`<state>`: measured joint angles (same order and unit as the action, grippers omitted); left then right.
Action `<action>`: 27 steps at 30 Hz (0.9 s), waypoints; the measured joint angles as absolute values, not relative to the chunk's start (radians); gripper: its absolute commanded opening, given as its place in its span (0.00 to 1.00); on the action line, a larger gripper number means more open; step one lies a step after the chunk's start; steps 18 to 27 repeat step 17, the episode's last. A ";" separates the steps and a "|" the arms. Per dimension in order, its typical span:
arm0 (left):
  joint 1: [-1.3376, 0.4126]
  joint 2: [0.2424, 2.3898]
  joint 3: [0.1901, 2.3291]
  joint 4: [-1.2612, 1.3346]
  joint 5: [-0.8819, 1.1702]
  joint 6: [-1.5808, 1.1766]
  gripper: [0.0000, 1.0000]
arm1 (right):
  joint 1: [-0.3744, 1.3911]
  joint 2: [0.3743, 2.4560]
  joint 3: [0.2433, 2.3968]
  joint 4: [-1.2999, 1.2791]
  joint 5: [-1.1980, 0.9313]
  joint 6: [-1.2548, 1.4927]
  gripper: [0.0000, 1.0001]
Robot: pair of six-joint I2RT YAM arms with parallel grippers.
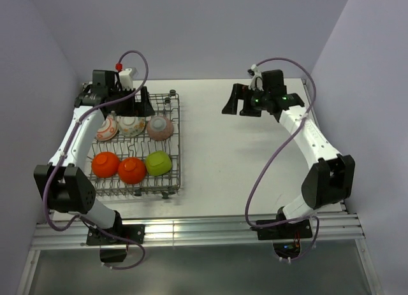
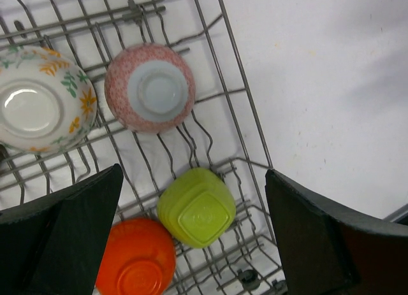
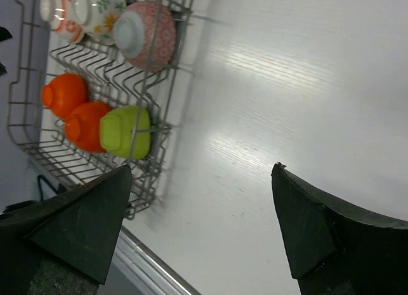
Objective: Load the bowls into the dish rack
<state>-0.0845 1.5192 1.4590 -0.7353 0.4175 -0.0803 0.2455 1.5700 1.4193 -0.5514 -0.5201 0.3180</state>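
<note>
Dish rack (image 1: 177, 148) on the table (image 1: 255, 161). Six bowls (image 3: 124, 132) inside the rack, in two rows of three, bottoms turned up.

Rack's far row, left to right: red-patterned bowl (image 1: 106, 128), flowered bowl (image 1: 131, 125), pink speckled bowl (image 1: 159, 126).

Rack's near row, left to right: first orange bowl (image 1: 105, 164), second orange bowl (image 1: 132, 170), green bowl (image 1: 158, 162) by the rack's right wall.

Left gripper (image 2: 192, 171): hangs above the rack's far end, looks down on the pink speckled bowl and the green bowl. Fingers spread fully wide, grips nothing, touches no bowl.

Right gripper (image 3: 201, 167): well to the right of the rack, over the table, rack seen off to its side. Fingers likewise spread wide, nothing between them.
</note>
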 measured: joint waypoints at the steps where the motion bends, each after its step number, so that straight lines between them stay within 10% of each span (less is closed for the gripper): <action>1: -0.084 1.536 1.470 -0.726 0.416 -0.091 0.99 | 0.228 1.543 1.410 -0.563 -0.505 0.299 1.00; 27: -0.120 1.611 1.474 -0.639 0.354 -0.117 1.00 | 0.152 1.450 1.392 -0.673 -0.410 0.080 1.00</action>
